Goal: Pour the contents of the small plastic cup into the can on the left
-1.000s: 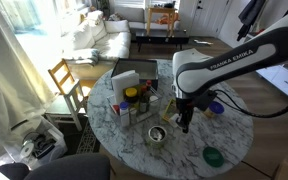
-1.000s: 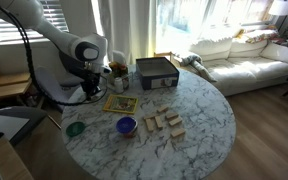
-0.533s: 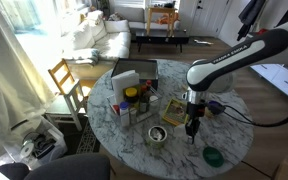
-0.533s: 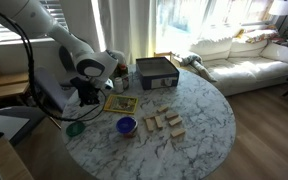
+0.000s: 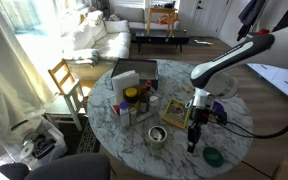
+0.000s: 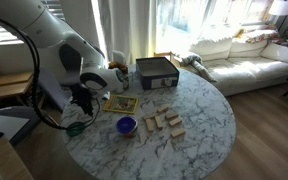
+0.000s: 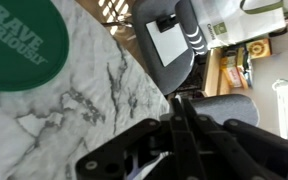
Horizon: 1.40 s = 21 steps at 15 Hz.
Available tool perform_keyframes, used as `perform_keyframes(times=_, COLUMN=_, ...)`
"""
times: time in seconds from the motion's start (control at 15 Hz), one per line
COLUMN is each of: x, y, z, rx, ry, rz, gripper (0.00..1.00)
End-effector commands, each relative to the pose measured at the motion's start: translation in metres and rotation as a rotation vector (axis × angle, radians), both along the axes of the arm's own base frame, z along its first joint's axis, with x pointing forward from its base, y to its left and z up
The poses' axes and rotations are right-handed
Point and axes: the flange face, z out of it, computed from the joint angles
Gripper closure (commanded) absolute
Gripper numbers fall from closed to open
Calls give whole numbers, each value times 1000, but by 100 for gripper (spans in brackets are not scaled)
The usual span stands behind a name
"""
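While the end effector (image 5: pixel 192 144) hung tip-down just above the marble surface (image 5: pixel 134 140), no part of the pour appeared done.

- End effector: in the wrist view (image 7: pixel 180 108) its fingers looked pressed together, with a thin, clear plastic cup between them. It stood near a green lid (image 5: pixel 213 156), which lay flat by the surface's edge.
- Can (image 5: pixel 157 135): a short silver tin with an open top, upright. It stood clear of the end effector, between it and the cluster of jars. Its contents could not be made out.
- Small blue tub (image 6: pixel 126 126): probably not the plastic cup of the task. It stood upright on the surface, ungrasped, near the wooden blocks (image 6: pixel 164 122).
- Yellow-lidded jar (image 5: pixel 132 95): among the cluster beside the grey box (image 5: pixel 125 77), not involved.

Judged status: early stage. Left to do were carrying the cup over the can, and tipping it.
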Motion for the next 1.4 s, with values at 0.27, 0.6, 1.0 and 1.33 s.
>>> perform_keyframes(times=0.27, x=-11, y=-6, z=-37, rx=346, ry=114, rz=-151, gripper=99)
perform_keyframes(times=0.6, x=3, y=-12, z=-38, rx=375, ry=131, rz=-254, gripper=99)
perform_keyframes(times=1.0, x=23, y=3, z=-34, rx=263, ry=174, rz=-223, gripper=99)
perform_keyframes(times=1.33, x=24, y=0, z=-34, rx=208, ry=223, rz=-215, gripper=99)
